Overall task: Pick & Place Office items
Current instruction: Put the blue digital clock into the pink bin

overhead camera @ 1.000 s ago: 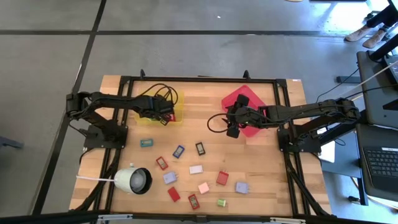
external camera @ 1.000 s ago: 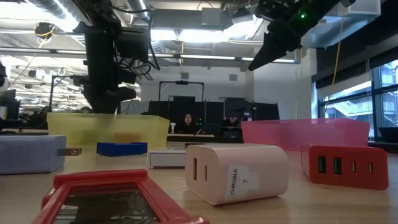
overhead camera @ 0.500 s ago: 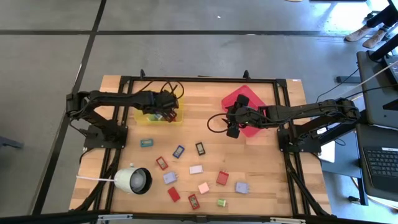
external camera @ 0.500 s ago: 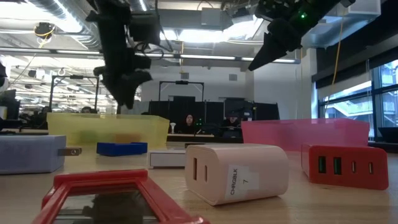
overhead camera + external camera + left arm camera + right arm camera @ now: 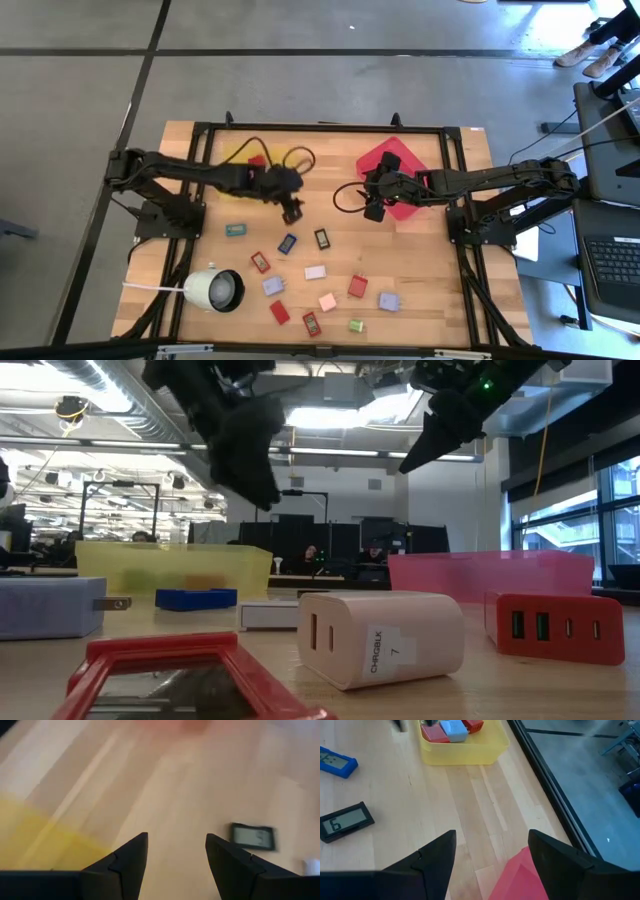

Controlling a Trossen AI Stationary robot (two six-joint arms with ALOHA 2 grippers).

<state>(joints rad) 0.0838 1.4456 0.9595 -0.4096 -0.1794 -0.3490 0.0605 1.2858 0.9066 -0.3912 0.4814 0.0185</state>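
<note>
My left gripper (image 5: 291,209) (image 5: 177,842) is open and empty above bare wood, just right of the yellow tray (image 5: 240,160) and a little beyond the blue block (image 5: 288,243) and black block (image 5: 322,239) (image 5: 252,836). My right gripper (image 5: 372,206) (image 5: 492,838) is open and empty, held still at the red tray's (image 5: 398,172) near-left corner. More small blocks lie flat on the table's near half: teal (image 5: 236,230), red (image 5: 260,262), white (image 5: 315,272), lilac (image 5: 272,286), pink (image 5: 327,301), green (image 5: 356,325). Red and blue blocks (image 5: 449,730) lie in the yellow tray.
A white round lamp-like object (image 5: 215,290) lies on its side near the table's near-left corner. The black frame (image 5: 330,129) rims the table. Bare wood shows between the two trays. In the low view a pale charger block (image 5: 385,638) and a red one (image 5: 555,625) stand close to the camera.
My left gripper has swung out from above the yellow tray toward the table's right and near edges and now hangs over bare wood beside the tray. In the high view my left arm still hides most of the yellow tray's contents.
</note>
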